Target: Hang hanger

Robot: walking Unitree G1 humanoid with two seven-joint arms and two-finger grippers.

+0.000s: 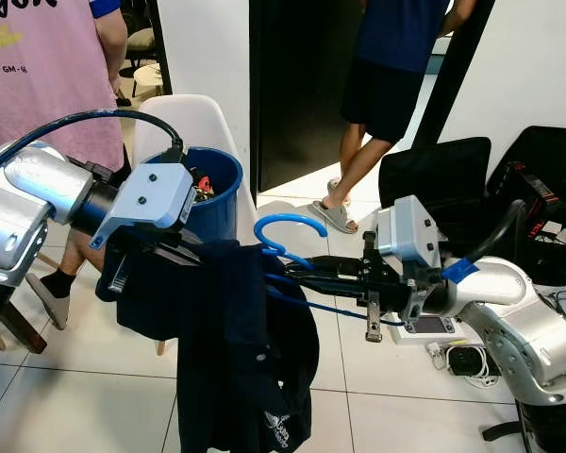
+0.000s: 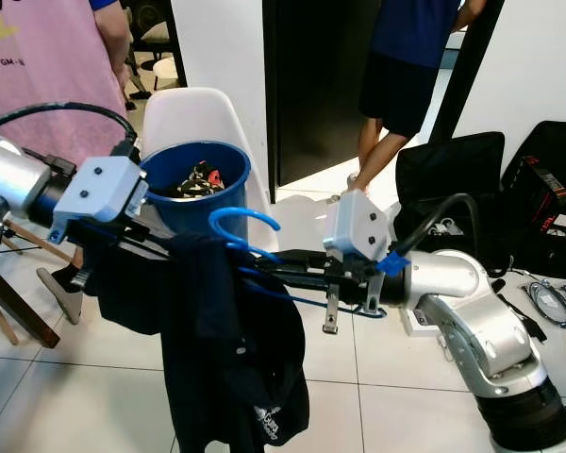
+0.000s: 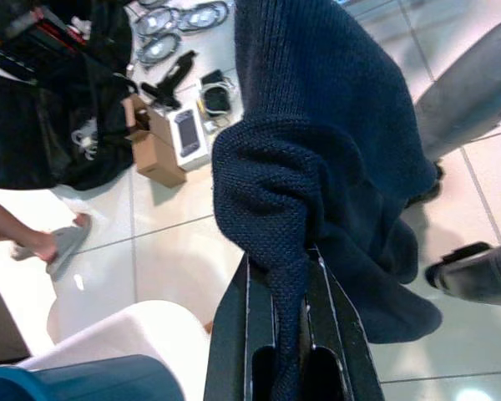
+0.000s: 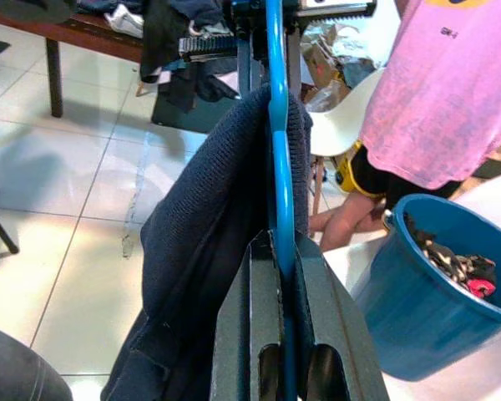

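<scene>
A blue plastic hanger (image 1: 292, 231) is held level in mid-air, its hook curving up at the centre. A dark navy knit garment (image 1: 236, 349) drapes over it and hangs down toward the floor. My right gripper (image 1: 297, 269) reaches in from the right and is shut on the hanger's blue bar (image 4: 277, 209). My left gripper (image 1: 184, 250) comes from the left and is shut on a fold of the navy garment (image 3: 292, 251), close to the hanger's left end.
A blue bucket (image 1: 217, 193) with small items sits on a white chair (image 1: 193, 118) right behind my left arm. A person in a pink shirt (image 1: 52, 66) stands at the left, another person (image 1: 382, 94) in the doorway. Black bags (image 1: 434, 175) and cables lie at the right.
</scene>
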